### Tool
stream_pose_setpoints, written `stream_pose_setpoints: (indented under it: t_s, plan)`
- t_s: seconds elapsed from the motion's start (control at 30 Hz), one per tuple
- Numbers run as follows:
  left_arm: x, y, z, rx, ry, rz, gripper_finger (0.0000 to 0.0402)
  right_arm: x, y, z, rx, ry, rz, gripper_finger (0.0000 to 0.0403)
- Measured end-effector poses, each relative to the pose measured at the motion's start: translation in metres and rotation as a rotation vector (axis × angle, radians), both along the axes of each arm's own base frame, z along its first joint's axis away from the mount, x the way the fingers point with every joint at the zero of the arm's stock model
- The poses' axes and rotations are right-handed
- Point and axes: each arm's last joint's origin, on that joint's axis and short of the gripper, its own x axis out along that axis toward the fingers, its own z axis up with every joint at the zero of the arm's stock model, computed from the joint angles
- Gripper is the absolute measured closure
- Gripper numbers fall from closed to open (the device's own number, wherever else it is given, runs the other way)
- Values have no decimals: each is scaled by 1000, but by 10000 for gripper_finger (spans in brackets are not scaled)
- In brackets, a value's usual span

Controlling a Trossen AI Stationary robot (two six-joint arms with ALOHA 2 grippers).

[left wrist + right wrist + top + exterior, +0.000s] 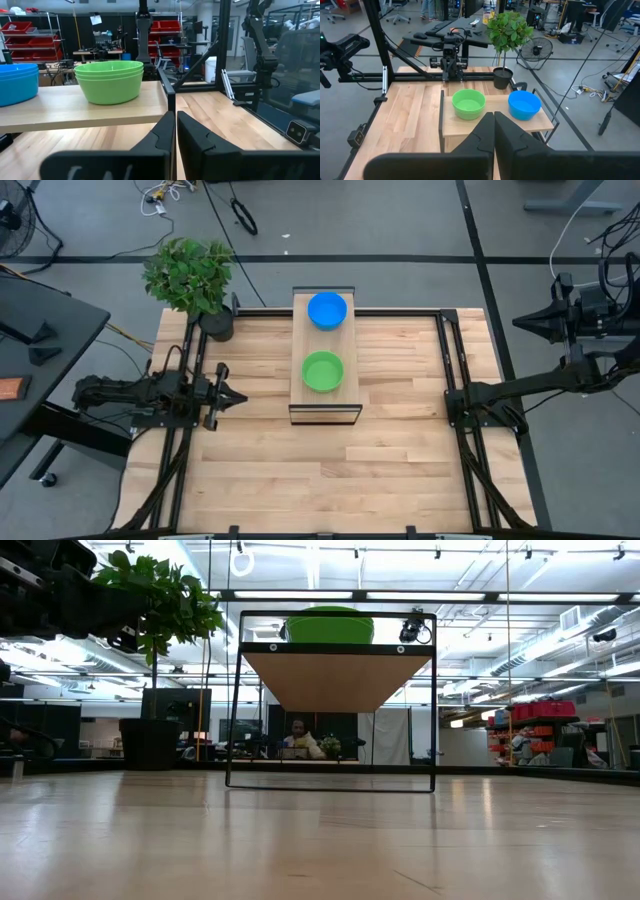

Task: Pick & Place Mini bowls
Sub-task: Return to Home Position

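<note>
Light wood table [400, 470]. A small black-framed shelf [300, 345] with a wood top stands mid-table, reaching the upper edge in the high view. Leafy green plant [188, 272] in a dark pot [217, 323] sits at the table's upper left corner, near the shelf and not touching it. Grey floor all round, with a white cable tangle [163, 193] and a floor fan [540, 50] (clearest in right wrist view). Dark desk [40, 350] left of the table. In the low view a seated person [297, 740] is far behind, with red bins [540, 710] on racks at right.
</note>
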Motion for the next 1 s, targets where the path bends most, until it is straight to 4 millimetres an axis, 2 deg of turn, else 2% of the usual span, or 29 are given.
stream_pose_setpoints:
  t_s: [1.0]
  plan:
    - [0, 0, 0, -1, -4, 0, 379, 1, 0, 2, -1, -26, 0, 396]
